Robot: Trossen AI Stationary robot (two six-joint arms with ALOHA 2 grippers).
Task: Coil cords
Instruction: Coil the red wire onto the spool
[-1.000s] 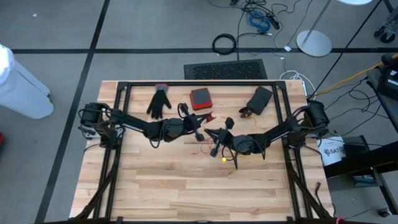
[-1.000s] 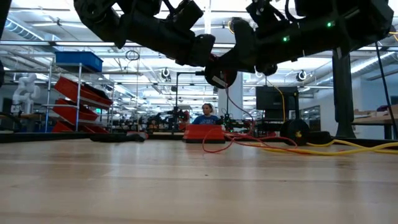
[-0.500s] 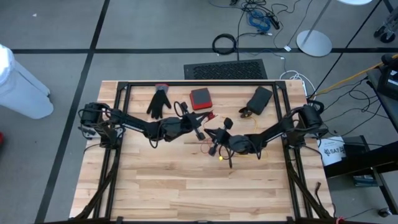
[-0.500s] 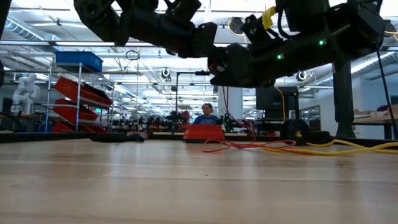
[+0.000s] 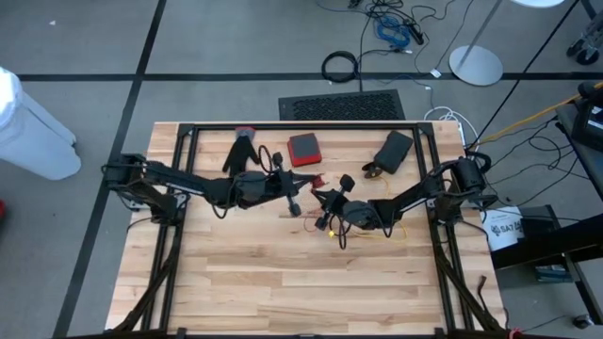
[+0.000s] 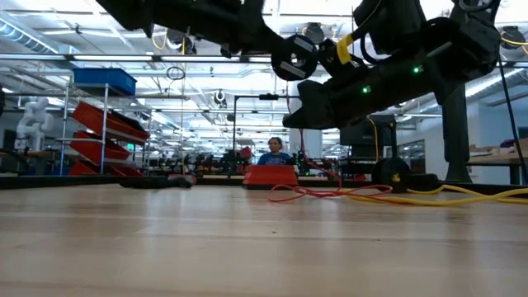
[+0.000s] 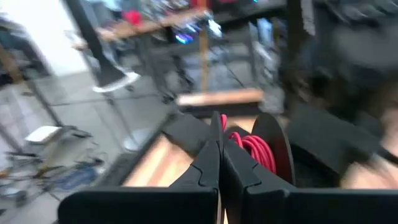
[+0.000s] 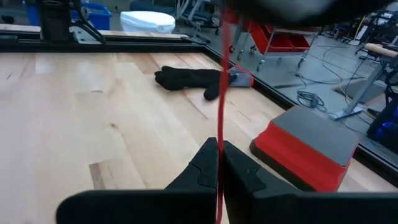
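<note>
A thin red cord [image 8: 221, 93] runs between my two grippers above the middle of the table; its rest lies on the table [image 6: 307, 195] by the red box. Several red turns [image 7: 254, 148] show just beyond my left fingers. A long yellow cord [image 6: 429, 196] lies on the table at the right [image 5: 396, 229]. My left gripper [image 5: 299, 200] and my right gripper [image 5: 324, 218] are close together, the left shut on the red cord's spool, the right on the cord. The short black cord does not show. My left gripper pinches the rim of the red cord's spool between its two fingertips, clear of the table. My right gripper pinches the red cord [image 8: 219, 144] between its two fingertips, well above the table. From the fingers the cord runs on in a straight, taut line.
A black glove [image 5: 240, 151] lies at the far left, a red box [image 5: 303, 148] at the far middle and a black pouch [image 5: 393, 149] at the far right. A black frame [image 5: 301, 126] rims the table. Bare wood lies toward the near edge.
My left gripper has risen. My right gripper has come down a little toward the table. Both have stayed shut.
</note>
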